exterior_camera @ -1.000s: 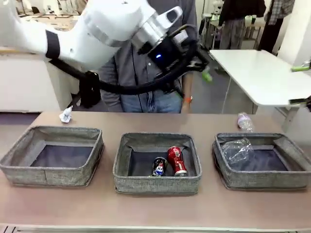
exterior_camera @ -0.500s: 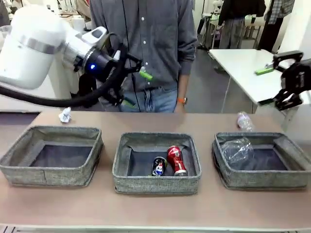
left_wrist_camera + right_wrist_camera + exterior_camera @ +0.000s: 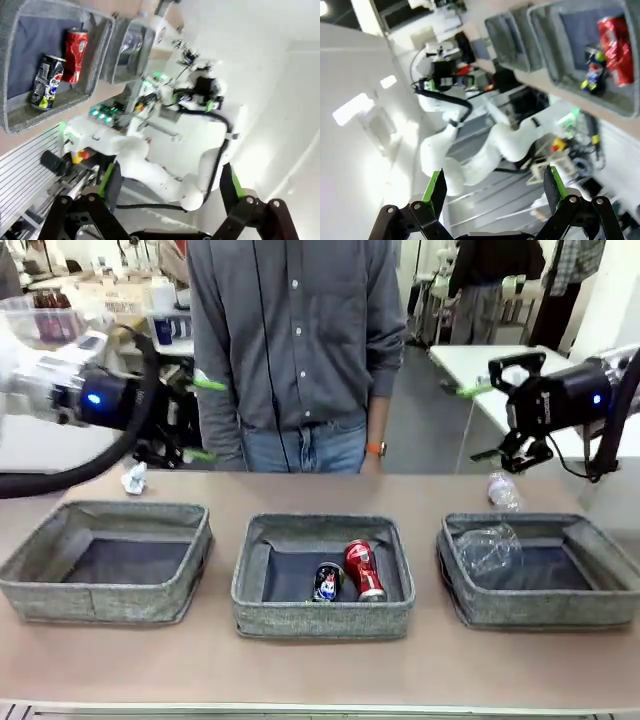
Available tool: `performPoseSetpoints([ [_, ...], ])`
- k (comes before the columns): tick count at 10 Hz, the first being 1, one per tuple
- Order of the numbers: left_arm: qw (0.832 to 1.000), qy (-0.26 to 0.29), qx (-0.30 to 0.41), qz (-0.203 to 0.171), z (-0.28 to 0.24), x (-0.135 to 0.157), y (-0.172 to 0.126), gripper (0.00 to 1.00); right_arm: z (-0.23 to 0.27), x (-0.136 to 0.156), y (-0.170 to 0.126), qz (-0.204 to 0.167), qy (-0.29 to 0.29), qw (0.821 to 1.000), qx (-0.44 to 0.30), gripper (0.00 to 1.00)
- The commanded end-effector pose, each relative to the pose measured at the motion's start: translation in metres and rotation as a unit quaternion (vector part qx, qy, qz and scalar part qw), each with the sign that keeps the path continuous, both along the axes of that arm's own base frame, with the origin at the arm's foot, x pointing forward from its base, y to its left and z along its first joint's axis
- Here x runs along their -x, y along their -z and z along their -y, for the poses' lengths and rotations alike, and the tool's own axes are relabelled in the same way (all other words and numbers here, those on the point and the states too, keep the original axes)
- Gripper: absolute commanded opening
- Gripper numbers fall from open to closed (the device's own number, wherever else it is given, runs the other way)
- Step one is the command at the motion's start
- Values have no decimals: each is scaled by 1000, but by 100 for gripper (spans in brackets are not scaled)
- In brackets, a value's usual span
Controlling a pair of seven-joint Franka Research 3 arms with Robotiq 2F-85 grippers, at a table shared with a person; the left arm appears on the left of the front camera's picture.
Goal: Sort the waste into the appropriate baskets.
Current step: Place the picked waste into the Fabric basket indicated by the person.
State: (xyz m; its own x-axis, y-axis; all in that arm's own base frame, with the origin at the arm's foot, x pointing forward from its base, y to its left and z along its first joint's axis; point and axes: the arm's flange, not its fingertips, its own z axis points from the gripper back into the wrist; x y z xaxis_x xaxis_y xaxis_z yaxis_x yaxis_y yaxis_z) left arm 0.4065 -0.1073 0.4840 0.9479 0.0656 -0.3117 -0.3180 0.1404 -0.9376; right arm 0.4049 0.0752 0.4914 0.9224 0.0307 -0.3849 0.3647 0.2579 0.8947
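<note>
Three grey baskets stand in a row: left (image 3: pixel 100 605), middle (image 3: pixel 320 622), right (image 3: pixel 540 615). A red can (image 3: pixel 364 570) and a dark blue can (image 3: pixel 326 582) lie in the middle basket, also seen as red can (image 3: pixel 76 47) and dark can (image 3: pixel 45 82). The right basket holds a clear cup (image 3: pixel 487 550). Behind it, a small clear bottle (image 3: pixel 503 490) lies on the table. A paper wad (image 3: pixel 134 478) lies behind the left basket. My left gripper (image 3: pixel 205 418) hangs open above the wad. My right gripper (image 3: pixel 480 422) hangs open above the bottle. Both are empty.
A person (image 3: pixel 300 350) stands at the far side of the table, right behind the middle basket. A white side table (image 3: pixel 540 390) stands at the back right. Bare tabletop (image 3: pixel 320 680) runs along the near edge in front of the baskets.
My left arm has swung from over the middle basket to the back left, near the paper wad. My right gripper has come in from the right edge towards the bottle.
</note>
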Motion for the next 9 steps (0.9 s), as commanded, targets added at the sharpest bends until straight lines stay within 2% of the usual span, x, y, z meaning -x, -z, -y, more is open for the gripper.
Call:
performPoseSetpoints([
  [1, 997, -53, 48, 38, 5, 20, 21, 100, -34, 1, 7, -107, 44, 992, -59, 100],
  [2, 1000, 0, 0, 0, 0, 0, 0, 100, -44, -1, 9, -151, 85, 983, -64, 100],
  [3, 1000, 0, 0, 0, 0, 0, 0, 100, -22, 0, 10, -57, 5, 998, -25, 100],
  [9, 1000, 0, 0, 0, 0, 0, 0, 100, -22, 0, 10, -57, 5, 998, -25, 100],
])
